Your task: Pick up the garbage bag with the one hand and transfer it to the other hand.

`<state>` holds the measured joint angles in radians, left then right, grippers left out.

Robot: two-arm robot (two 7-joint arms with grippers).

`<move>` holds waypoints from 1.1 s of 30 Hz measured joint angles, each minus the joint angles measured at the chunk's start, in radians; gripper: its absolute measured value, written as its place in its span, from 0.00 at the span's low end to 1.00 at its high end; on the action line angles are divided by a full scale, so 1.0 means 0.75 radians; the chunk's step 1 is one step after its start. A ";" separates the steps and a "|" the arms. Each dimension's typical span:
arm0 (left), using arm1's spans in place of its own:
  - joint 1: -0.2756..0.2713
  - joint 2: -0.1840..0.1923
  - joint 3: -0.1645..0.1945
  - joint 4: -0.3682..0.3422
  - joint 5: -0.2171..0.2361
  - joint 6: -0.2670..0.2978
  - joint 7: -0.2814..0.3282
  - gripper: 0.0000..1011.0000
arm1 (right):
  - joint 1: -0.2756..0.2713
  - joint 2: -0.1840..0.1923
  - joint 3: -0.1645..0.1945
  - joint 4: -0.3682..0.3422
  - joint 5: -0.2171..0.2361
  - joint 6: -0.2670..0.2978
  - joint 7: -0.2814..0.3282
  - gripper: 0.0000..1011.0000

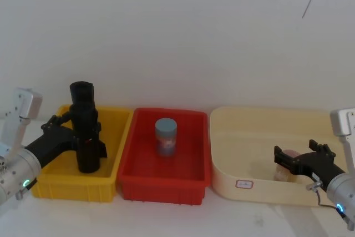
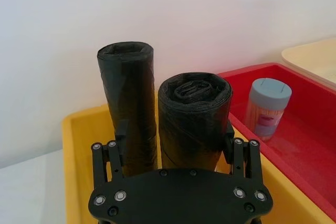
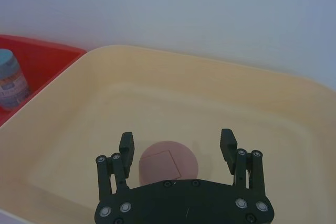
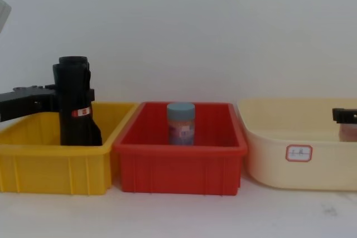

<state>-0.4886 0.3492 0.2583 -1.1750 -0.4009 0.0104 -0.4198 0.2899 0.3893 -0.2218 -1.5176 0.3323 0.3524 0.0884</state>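
The garbage bag (image 2: 194, 119), a thick black roll with a red-and-white label band (image 4: 82, 112), stands upright in the yellow bin (image 1: 55, 184). My left gripper (image 2: 175, 135) reaches in from the left at mid-height, open, with its fingers (image 2: 229, 136) on either side of the roll (image 1: 87, 156). A slimmer, taller black roll (image 2: 126, 87) stands just behind it. My right gripper (image 3: 176, 148) hangs open inside the cream tub (image 1: 260, 120), just above a pink round object (image 3: 168, 163).
A red bin (image 1: 166, 178) sits between the yellow bin and the cream tub, holding a blue-capped jar (image 1: 166, 136). A white wall runs right behind all three containers. Bare white tabletop lies in front of them.
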 joint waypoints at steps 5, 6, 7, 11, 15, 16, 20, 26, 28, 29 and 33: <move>-0.019 -0.009 0.000 0.034 0.002 -0.009 -0.007 0.99 | 0.000 0.000 0.000 0.000 0.000 0.000 0.000 0.99; -0.022 -0.010 0.000 0.039 0.002 -0.011 -0.009 0.99 | 0.000 0.000 0.000 0.000 0.000 0.000 0.000 0.99; -0.028 -0.014 -0.001 0.051 0.002 -0.014 -0.011 0.99 | 0.000 0.000 0.000 0.000 0.000 0.000 0.000 0.99; -0.041 -0.020 -0.002 0.073 -0.001 -0.020 -0.018 0.99 | 0.000 0.000 0.000 0.000 0.000 0.000 0.000 0.99; -0.051 -0.026 -0.003 0.092 -0.004 -0.025 -0.024 0.97 | 0.000 0.000 0.000 0.000 0.000 0.000 0.000 0.99; -0.051 -0.026 -0.003 0.092 -0.004 -0.025 -0.024 0.97 | 0.000 0.000 0.000 0.000 0.000 0.000 0.000 0.99; -0.059 -0.030 -0.004 0.105 -0.006 -0.028 -0.028 0.88 | 0.000 0.000 0.000 0.000 0.000 0.000 0.000 0.99; -0.065 -0.033 -0.005 0.117 -0.008 -0.031 -0.031 0.72 | 0.000 0.000 0.000 0.000 0.000 0.000 0.000 0.99; -0.067 -0.034 -0.005 0.120 -0.009 -0.032 -0.032 0.65 | 0.000 0.000 0.000 0.000 0.000 0.000 0.000 0.99; -0.067 -0.034 -0.005 0.121 -0.009 -0.032 -0.032 0.65 | 0.000 0.000 0.000 0.000 0.000 0.000 0.000 0.99; -0.069 -0.035 -0.006 0.124 -0.010 -0.033 -0.033 0.56 | 0.000 0.000 0.000 0.000 0.000 0.000 0.000 0.99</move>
<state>-0.5406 0.3226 0.2539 -1.0818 -0.4080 -0.0144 -0.4447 0.2900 0.3893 -0.2218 -1.5176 0.3324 0.3525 0.0884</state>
